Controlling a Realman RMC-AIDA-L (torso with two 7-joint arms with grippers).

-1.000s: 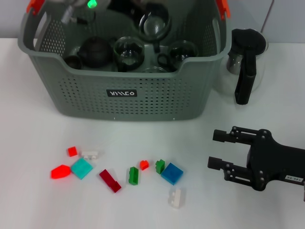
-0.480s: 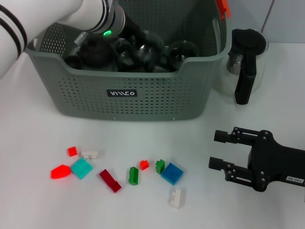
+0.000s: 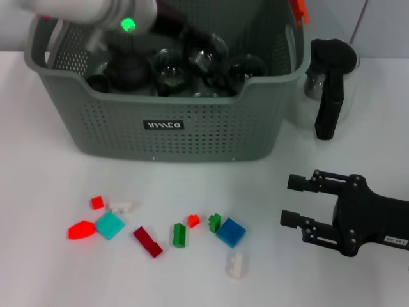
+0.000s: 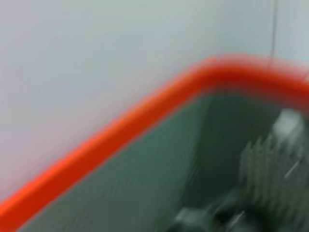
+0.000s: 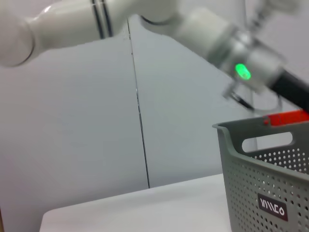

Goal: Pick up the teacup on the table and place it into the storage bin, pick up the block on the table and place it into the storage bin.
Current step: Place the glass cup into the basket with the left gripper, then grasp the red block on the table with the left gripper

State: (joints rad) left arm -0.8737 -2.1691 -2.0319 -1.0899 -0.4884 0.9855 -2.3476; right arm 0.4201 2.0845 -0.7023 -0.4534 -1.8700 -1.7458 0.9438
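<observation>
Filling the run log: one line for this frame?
left arm: over storage bin | right gripper: open, idle above table, right of blocks | teacups: in bin | blocks: on table

Lab-like test bench — bare white table (image 3: 51, 256), plain grey wall panels (image 5: 72, 121) behind.

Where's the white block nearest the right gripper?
In the head view, the white block lies on the table just below the blue block, left of the right gripper.
</observation>
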